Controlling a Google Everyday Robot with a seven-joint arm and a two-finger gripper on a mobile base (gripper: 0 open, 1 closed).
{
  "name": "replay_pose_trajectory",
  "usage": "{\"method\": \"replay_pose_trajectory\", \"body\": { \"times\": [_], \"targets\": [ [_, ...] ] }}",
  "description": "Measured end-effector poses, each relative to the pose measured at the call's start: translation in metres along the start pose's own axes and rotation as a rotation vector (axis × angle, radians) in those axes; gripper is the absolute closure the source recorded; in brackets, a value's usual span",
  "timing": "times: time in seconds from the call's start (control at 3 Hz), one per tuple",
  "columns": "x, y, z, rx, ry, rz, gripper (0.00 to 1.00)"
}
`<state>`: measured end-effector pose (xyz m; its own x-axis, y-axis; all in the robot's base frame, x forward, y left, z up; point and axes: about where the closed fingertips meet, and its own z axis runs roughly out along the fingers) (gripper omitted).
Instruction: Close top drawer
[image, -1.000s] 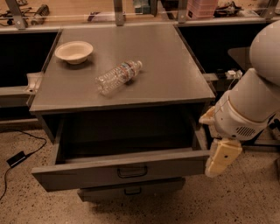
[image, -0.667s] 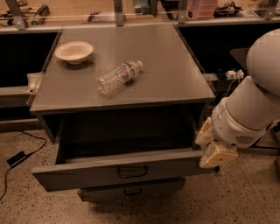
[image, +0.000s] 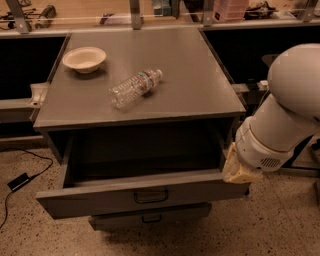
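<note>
We found the top drawer (image: 90, 201) pulled well out of the grey cabinet (image: 227, 127). Its dark inside was open to view and its tall front panel, with the small loop handle (image: 150, 195), stood far forward of the cabinet face. A narrower drawer front (image: 150, 218) showed just beneath it. The gripper (image: 239, 170) sat at the right end of that front panel, at its upper corner, under the bulky white arm (image: 285, 115). The grasping end was drawn narrow. A second before, the gripper had hung higher and farther out to the right, clear of the panel. Since then it had come down and inward to the corner. The drawer itself had not shifted in that time, as far as we could judge. We took this to mean the approach was nearly over and the push not yet begun, so the closing was all still to do. It looked to be touching the corner or just beside it (we could not say which). Pushing from one end, we judged, might skew the drawer on its runners. On the tabletop (image: 195, 80) a pale bowl (image: 84, 58) and a clear plastic bottle (image: 135, 87) lying on its side stayed where they were, well apart from the work.
</note>
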<state>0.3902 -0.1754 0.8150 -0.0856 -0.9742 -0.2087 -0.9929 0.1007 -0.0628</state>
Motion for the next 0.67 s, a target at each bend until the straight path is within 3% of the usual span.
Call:
{"method": "replay_pose_trajectory", "body": {
  "times": [0.67],
  "targets": [
    [0.012, -0.008, 0.102, 0.021, 0.095, 0.034, 1.0]
  ]
}}
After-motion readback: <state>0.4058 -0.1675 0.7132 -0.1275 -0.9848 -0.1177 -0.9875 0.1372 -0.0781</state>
